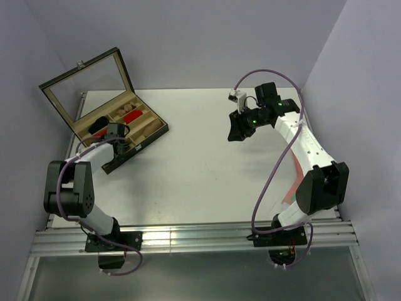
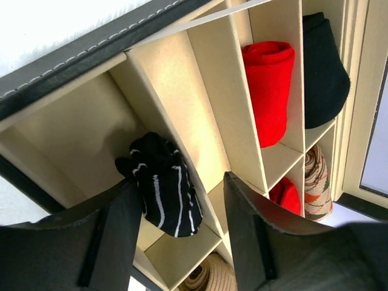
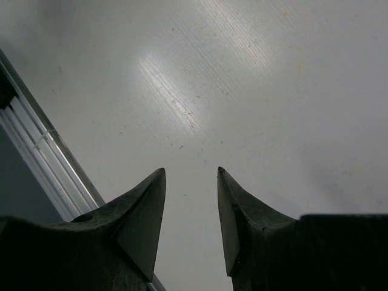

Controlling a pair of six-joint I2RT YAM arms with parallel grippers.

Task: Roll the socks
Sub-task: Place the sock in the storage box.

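Observation:
The black sock with thin white stripes (image 2: pixel 162 188) lies bunched in a compartment of the divided box (image 2: pixel 73 66), leaning against a cream divider. My left gripper (image 2: pixel 182 179) hovers just above it, open; the sock sits by the left finger (image 2: pixel 115 236), and the jaws are not shut on it. A tan rolled sock (image 2: pixel 212 277) shows in the compartment below, partly hidden. In the top view my left gripper (image 1: pixel 119 139) is at the box's near edge. My right gripper (image 3: pixel 191 173) is open over bare table, well to the right (image 1: pixel 238 130), holding nothing.
The box (image 1: pixel 144 135) stands open at the back left, its glass lid (image 1: pixel 88 84) raised. Other compartments hold a red roll (image 2: pixel 270 91), a black sock (image 2: pixel 324 66), a patterned sock (image 2: pixel 316 182) and another red bundle (image 2: pixel 285 195). The metal rail (image 3: pixel 36 157) edges the table.

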